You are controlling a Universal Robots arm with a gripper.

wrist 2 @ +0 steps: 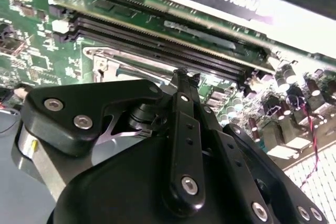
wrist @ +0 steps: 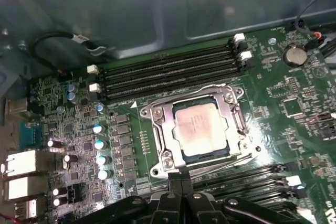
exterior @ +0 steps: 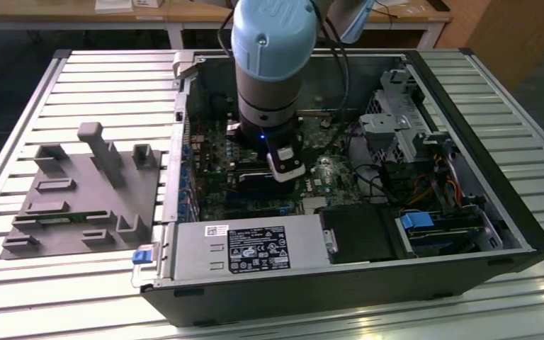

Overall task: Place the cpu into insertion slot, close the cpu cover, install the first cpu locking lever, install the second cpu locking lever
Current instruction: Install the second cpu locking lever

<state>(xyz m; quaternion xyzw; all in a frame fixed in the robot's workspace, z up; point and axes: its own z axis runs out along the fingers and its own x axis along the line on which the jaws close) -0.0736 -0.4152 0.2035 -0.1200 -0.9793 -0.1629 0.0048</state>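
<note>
The light-blue and grey robot arm (exterior: pixel 270 78) is reaching down into the open black computer case (exterior: pixel 348 283) lying on its side on a slatted metal table (exterior: pixel 83 78). In the first wrist view, the small square cpu with a dull silver-grey metal top (wrist: pixel 200 128) is sitting inside the silver-rimmed insertion slot (wrist: pixel 157 121) on the green motherboard (wrist: pixel 283 103), with the thin silver cpu cover frame (wrist: pixel 235 121) lying around it. The black gripper (wrist: pixel 180 183) is hovering just beside the socket's edge, its fingers (wrist: pixel 174 184) pressing together with nothing visible between them. Long black memory slots (wrist: pixel 168 74) are running alongside the socket.
</note>
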